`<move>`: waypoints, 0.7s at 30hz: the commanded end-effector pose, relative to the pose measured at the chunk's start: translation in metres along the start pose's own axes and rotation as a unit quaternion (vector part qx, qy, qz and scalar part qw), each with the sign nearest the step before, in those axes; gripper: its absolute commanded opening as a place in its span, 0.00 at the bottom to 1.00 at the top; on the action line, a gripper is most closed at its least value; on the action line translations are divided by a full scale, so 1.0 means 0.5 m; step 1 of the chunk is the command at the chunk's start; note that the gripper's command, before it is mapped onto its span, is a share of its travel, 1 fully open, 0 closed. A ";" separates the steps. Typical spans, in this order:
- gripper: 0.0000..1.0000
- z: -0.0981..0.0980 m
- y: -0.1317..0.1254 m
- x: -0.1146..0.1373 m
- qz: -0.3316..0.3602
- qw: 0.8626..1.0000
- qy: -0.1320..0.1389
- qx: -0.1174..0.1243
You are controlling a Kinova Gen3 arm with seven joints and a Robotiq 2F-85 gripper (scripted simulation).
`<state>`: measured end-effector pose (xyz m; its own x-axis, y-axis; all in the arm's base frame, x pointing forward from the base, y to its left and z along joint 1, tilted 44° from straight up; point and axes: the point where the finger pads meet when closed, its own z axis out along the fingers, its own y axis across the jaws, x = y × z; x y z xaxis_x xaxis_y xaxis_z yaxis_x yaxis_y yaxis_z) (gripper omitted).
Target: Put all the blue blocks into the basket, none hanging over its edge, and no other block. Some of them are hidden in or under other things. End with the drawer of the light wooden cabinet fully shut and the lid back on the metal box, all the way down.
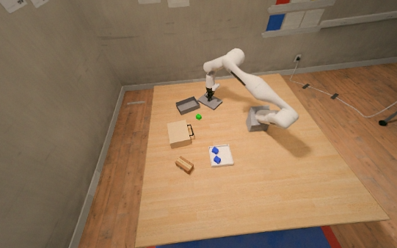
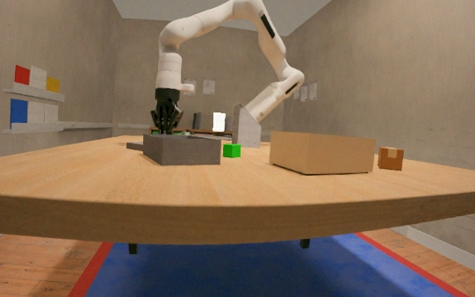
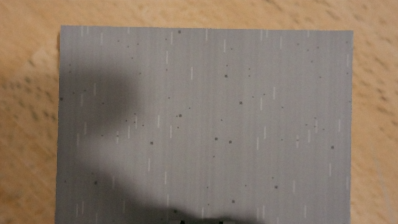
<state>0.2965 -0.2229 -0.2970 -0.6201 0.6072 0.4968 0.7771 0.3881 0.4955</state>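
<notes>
My gripper [image 1: 209, 99] [image 2: 165, 132] [image 3: 201, 222] points down at the middle of the grey lid [image 1: 216, 103] [image 2: 134, 145] [image 3: 200, 100], which lies flat on the table. The fingers are drawn close together and look shut on the lid's grip, which they hide. The open metal box [image 1: 190, 110] [image 2: 190, 151] stands beside the lid; no block shows inside. The white basket [image 1: 226, 155] holds two blue blocks, one [image 1: 215, 150] behind the other [image 1: 217, 160]. The light wooden cabinet [image 1: 178, 133] [image 2: 325, 151] looks shut, with its black handle [image 1: 191, 130] facing the robot's side.
A green block [image 1: 198, 117] [image 2: 232, 150] lies between the metal box and the cabinet. A small brown carton [image 1: 184, 164] [image 2: 391, 160] stands left of the basket in the top view. The robot's grey base mount [image 1: 255, 124] [image 2: 247, 132] stands at the right.
</notes>
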 end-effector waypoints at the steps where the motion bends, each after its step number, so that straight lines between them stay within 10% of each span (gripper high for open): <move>1: 0.10 -0.004 0.000 -0.001 0.000 1.000 -0.001 0.000; 21: 0.10 -0.098 0.000 -0.001 0.000 1.000 -0.001 0.000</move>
<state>0.2921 -0.2505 -0.2686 -0.6200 0.6070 0.4971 0.7771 0.3880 0.4955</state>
